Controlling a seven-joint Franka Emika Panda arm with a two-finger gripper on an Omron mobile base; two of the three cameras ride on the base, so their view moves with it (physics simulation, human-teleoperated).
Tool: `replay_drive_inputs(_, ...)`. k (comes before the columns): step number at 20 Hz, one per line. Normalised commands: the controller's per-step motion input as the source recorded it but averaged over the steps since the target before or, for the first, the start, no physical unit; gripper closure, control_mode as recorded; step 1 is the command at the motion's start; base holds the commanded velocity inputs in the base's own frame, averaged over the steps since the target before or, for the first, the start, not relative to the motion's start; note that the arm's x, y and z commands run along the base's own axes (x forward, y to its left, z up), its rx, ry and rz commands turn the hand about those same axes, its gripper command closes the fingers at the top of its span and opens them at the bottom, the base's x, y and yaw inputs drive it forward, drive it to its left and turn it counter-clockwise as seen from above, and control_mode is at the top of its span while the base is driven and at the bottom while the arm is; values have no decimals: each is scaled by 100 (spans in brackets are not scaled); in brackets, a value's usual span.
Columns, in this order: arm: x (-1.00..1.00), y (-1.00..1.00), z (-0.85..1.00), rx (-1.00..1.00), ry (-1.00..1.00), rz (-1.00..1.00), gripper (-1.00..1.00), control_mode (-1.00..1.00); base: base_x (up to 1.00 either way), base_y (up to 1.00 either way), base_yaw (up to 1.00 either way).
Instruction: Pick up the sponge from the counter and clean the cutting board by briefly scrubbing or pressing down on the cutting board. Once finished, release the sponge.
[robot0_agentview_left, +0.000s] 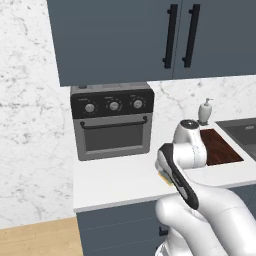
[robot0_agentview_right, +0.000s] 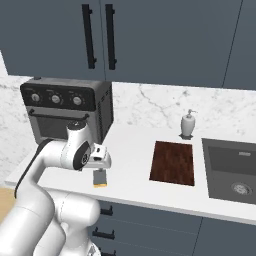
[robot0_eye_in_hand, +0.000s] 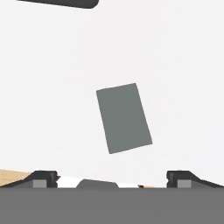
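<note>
Sponge (robot0_eye_in_hand: 124, 118) at centre of the hand view, grey scrub face up, lying flat and slightly rotated on bare white table (robot0_eye_in_hand: 183, 78); open white surface on all four sides of it. In the right base view, sponge (robot0_agentview_right: 100, 179) at lower left of centre, yellow body visible beneath the dark top, close to the table's front edge, directly below the hand (robot0_agentview_right: 101, 161). In the left base view, only a yellow sliver of sponge (robot0_agentview_left: 165, 177) peeking out at lower right of centre beside the white arm.

Hand hovering above the sponge, released: fingers (robot0_eye_in_hand: 43, 179) spread wide at the bottom corners of the hand view, sponge between them in line but not touched, nothing gripped.

Cutting board (robot0_agentview_right: 173, 162) right of centre in the right base view, flat on the table (robot0_agentview_right: 130, 150), well apart from the sponge, with a clear strip of white between. Board's right edge just beside the sink (robot0_agentview_right: 231, 172); soap dispenser (robot0_agentview_right: 187, 124) behind its far edge, near the marble wall. Toaster oven (robot0_agentview_right: 67, 112) at upper left, standing behind the hand. In the left base view, cutting board (robot0_agentview_left: 219, 147) at right, partly behind the arm.
</note>
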Motion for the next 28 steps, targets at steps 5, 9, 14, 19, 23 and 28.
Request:
replay_drive_inputs(5, 0, -8, -20, -5, 0, 0, -100, -100, 0, 0, 0)
replay_drive_inputs(9, 1, -3, -20, -5, 0, 0, -100, -100, 0, 0, 0)
replay_drive_inputs(14, 7, 0, -18, -1, 0, 0, -100, -100, 0, 0, 0)
replay_drive_inputs(19, 8, 0, -19, 0, 0, 1, -100, -100, 0, 0, 0)
replay_drive_inputs(23, 3, 0, -28, 0, 0, 5, -100, -100, 0, 0, 0)
replay_drive_inputs(28, 0, 0, -38, 0, 0, 9, -100, -100, 0, 0, 0)
